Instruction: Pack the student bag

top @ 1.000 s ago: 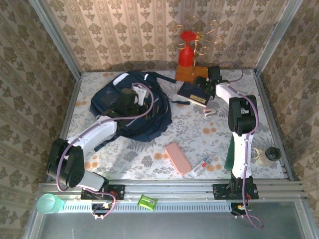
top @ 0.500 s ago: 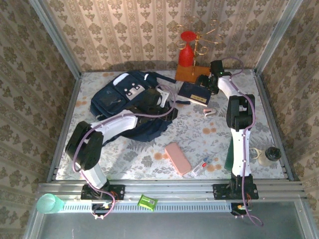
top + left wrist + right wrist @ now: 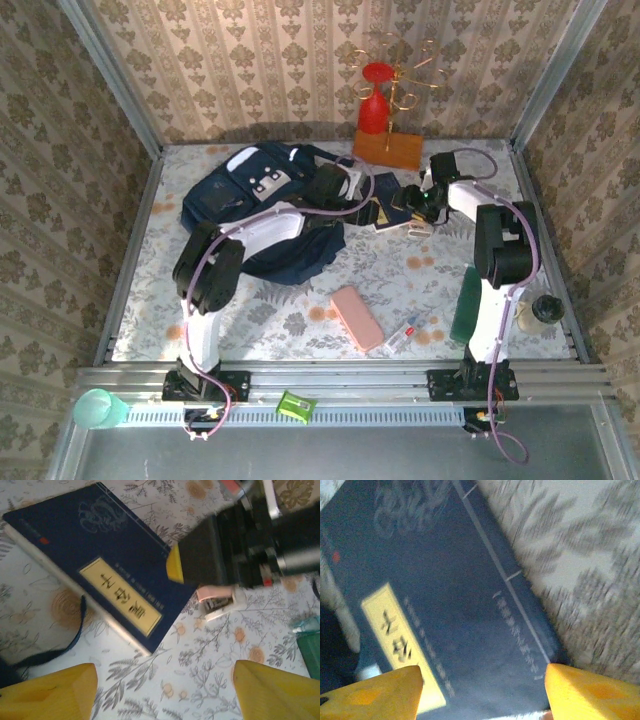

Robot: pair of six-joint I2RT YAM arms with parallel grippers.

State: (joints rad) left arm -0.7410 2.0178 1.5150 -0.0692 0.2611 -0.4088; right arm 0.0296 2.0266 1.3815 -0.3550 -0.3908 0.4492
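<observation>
Left gripper [image 3: 162, 695] wide open, empty; right gripper [image 3: 482, 692] part-open at book [image 3: 100, 565] edge, hold unclear. Bag [image 3: 230, 195] rear-left, beside book. Risk: arms crowd the book and collide, or shallow edge grip slips

One student bag [image 3: 250, 200]. One dark blue book [image 3: 95, 565]. One small pink stapler [image 3: 220, 602]. One pink case [image 3: 357, 318]. One pen [image 3: 405, 332] (too small to name more closely). One dark green container [image 3: 465, 305]. One little jar [image 3: 543, 310] with a dark lid. One red vase [image 3: 374, 100], one gold wire stand [image 3: 412, 75], one wooden block [image 3: 390, 150]. One green cup [image 3: 95, 408]. One green packet [image 3: 296, 405]. Two robot arms: the left arm [image 3: 250, 228] and the right arm [image 3: 497, 250].
</observation>
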